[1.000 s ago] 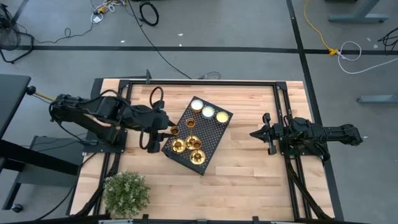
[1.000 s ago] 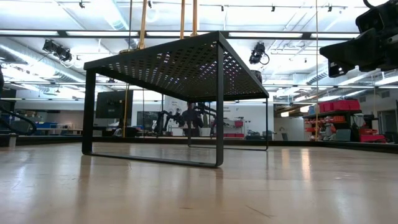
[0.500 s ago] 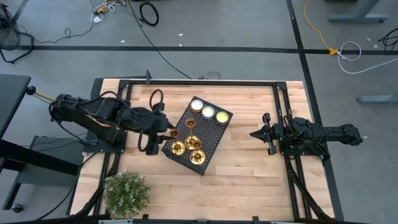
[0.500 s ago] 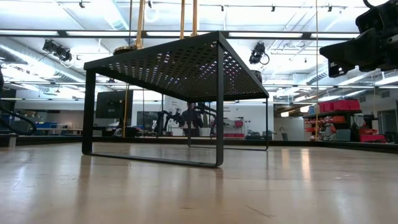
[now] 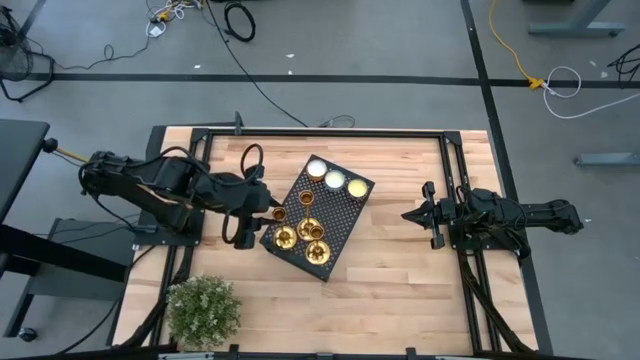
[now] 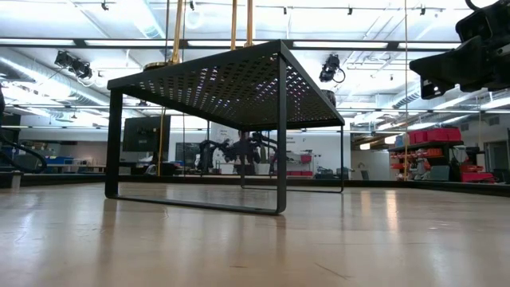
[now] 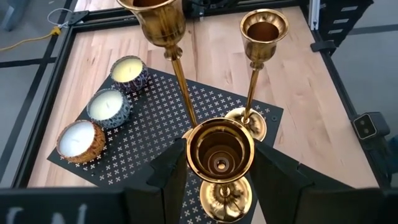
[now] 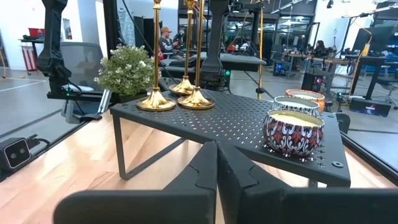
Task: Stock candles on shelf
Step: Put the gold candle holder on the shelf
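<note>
Three slim gold candlesticks with open cup tops stand close together on the black perforated shelf (image 5: 340,215), at its near-left end. My left gripper (image 5: 272,212) is shut on the leftmost candlestick (image 7: 221,149), whose round base (image 7: 227,199) is at the shelf's left edge. The other two candlesticks (image 7: 249,81) (image 7: 177,68) stand just beyond it on their bases. My right gripper (image 5: 405,215) is shut and empty, right of the shelf. In the low view the stems (image 6: 176,32) rise above the shelf top (image 6: 231,80). My left gripper has the candlestick's cup top (image 7: 198,155) between its two fingers (image 7: 171,180), one on each side. The fingers come slanting down from the table's left. The candlestick stands upright. Whether its base (image 6: 162,64) rests on the shelf top or hangs just above it, I cannot tell.
Three jar candles (image 5: 334,180) with cream wax stand in a row at the shelf's far end, also seen in the left wrist view (image 7: 107,106). A bushy green plant (image 5: 203,310) stands at the table's near-left corner. Bare wood lies between the shelf and my right gripper.
My left gripper has drawn slightly toward the table's left edge with the candlestick. In the low view its stem has shifted a little left along the shelf top and stayed upright. The right arm has kept still.
</note>
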Controlling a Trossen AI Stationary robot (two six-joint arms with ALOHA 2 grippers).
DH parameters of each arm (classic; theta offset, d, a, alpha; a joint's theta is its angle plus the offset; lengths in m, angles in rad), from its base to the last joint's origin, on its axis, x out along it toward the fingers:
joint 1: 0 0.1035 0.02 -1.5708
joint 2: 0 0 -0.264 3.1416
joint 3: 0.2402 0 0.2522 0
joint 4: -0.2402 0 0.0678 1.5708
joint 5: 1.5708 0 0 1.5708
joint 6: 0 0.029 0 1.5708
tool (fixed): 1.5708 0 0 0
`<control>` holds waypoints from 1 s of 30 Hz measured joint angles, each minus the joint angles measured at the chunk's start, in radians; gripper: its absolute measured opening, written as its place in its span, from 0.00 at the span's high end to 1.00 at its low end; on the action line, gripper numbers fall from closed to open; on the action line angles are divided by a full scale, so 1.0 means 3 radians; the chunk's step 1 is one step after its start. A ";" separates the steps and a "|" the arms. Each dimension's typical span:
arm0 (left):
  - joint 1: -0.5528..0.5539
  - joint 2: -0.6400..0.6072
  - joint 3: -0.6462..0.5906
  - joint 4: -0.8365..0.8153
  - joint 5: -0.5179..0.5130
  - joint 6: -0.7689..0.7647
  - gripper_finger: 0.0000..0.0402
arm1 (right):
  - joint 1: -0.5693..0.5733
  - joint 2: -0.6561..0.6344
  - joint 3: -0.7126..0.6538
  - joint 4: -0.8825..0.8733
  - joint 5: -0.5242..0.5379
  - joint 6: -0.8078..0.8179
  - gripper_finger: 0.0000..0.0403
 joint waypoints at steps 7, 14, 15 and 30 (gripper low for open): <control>0.0000 0.0000 0.0000 0.0000 -0.0032 0.0001 0.59 | 0.0000 0.0000 0.0000 0.0000 0.0000 0.0000 0.98; 0.0000 0.0000 0.0000 0.0000 -0.0059 0.0004 0.59 | 0.0000 0.0000 0.0000 0.0000 -0.0001 0.0000 0.98; 0.0001 0.0000 0.0000 0.0000 -0.0060 0.0004 0.59 | 0.0001 -0.0001 0.0001 0.0000 0.0000 0.0000 0.98; 0.0001 0.0000 0.0000 -0.0023 -0.0064 0.0005 0.59 | 0.0001 -0.0001 0.0000 0.0000 0.0000 0.0000 0.98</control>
